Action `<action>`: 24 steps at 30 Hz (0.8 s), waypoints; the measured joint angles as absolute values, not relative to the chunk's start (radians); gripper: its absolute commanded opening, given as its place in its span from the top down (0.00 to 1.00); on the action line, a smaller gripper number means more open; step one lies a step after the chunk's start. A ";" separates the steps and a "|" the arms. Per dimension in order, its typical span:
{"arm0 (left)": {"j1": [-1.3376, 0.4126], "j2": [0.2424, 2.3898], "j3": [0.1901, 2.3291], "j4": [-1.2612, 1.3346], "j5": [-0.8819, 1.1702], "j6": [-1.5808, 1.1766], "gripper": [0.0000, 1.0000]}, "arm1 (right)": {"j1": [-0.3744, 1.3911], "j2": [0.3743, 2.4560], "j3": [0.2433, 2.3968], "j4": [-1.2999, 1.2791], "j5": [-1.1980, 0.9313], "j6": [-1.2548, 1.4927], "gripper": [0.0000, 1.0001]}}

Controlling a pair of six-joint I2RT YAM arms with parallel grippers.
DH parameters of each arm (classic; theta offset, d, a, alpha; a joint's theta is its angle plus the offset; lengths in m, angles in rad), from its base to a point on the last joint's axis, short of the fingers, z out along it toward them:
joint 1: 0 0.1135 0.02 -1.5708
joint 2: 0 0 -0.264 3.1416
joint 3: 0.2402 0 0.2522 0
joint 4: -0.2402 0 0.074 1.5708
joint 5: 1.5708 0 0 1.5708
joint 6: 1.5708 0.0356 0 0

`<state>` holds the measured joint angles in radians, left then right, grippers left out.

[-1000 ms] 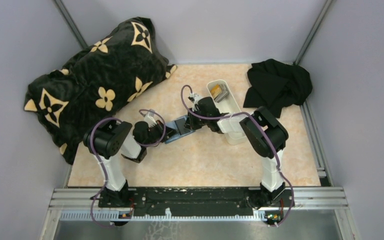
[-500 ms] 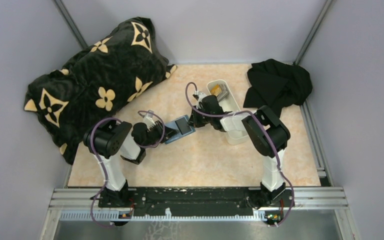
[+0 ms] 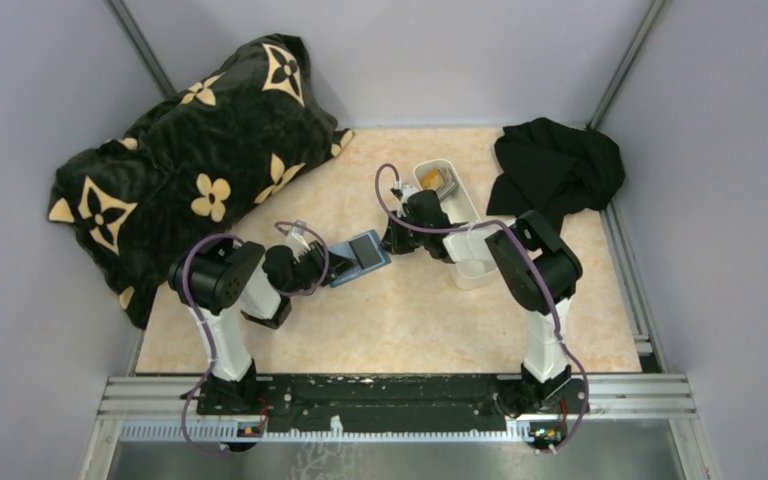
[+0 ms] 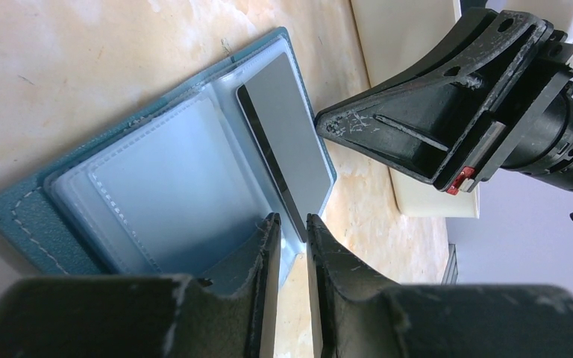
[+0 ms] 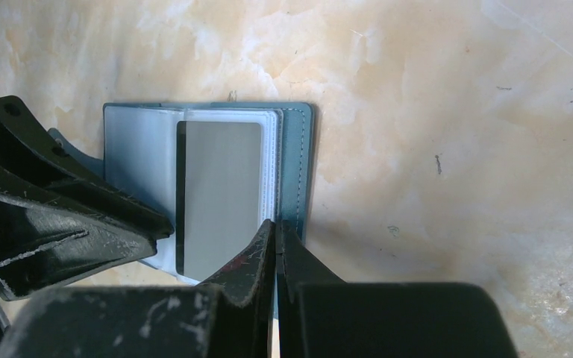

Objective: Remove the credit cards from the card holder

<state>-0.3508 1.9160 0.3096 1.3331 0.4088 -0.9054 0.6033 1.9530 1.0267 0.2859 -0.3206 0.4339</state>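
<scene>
Underneath everything, a tan marbled desk (image 3: 400, 320). On its far left corner, a big black pillow (image 3: 190, 150) with cream flowers; on the far right, a crumpled black cloth (image 3: 555, 170). Right of centre, a long white tray (image 3: 476, 272), with a few credit cards (image 3: 440, 183) stacked at its far end, one tan-gold face up.

Mid-desk, between the two arms and just beside the tray: the teal card holder (image 3: 360, 255), open flat with its pale clear sleeves up. On the half nearer the right arm, one grey card (image 5: 220, 194); cannot tell whether tucked under a sleeve or lying on top.

Left pincer (image 4: 292, 224): low at the holder's near edge, jaws a narrow slit apart, nothing visibly pinched. Right pincer (image 5: 275, 227): jaws pressed together and empty, tips just above the holder's cover edge, beside the card's near corner.

Key relation, as a judgement: grey card straight ahead of the right pincer, long axis crosswise to that pincer's reach and parallel to the holder's spine, long side nearest the tips. Crosswise from the left side too. So right arm nearer for the pull, left better placed to pin the holder.
</scene>
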 measured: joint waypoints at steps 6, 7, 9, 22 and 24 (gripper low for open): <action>-0.345 1.922 0.310 1.344 0.411 -0.908 0.73 | 0.631 1.953 1.029 0.286 -0.313 0.429 1.00; -0.344 1.924 0.310 1.346 0.412 -0.910 0.73 | 0.636 1.953 1.028 0.287 -0.310 0.429 1.00; -0.341 1.927 0.310 1.353 0.413 -0.913 0.73 | 0.645 1.955 1.029 0.291 -0.309 0.430 1.00; -0.329 1.980 0.309 1.433 0.437 -0.947 0.95 | 0.647 1.958 1.029 0.297 -0.311 0.430 1.00; -0.326 1.999 0.309 1.445 0.441 -0.957 1.00 | 0.647 1.958 1.029 0.297 -0.311 0.430 1.00</action>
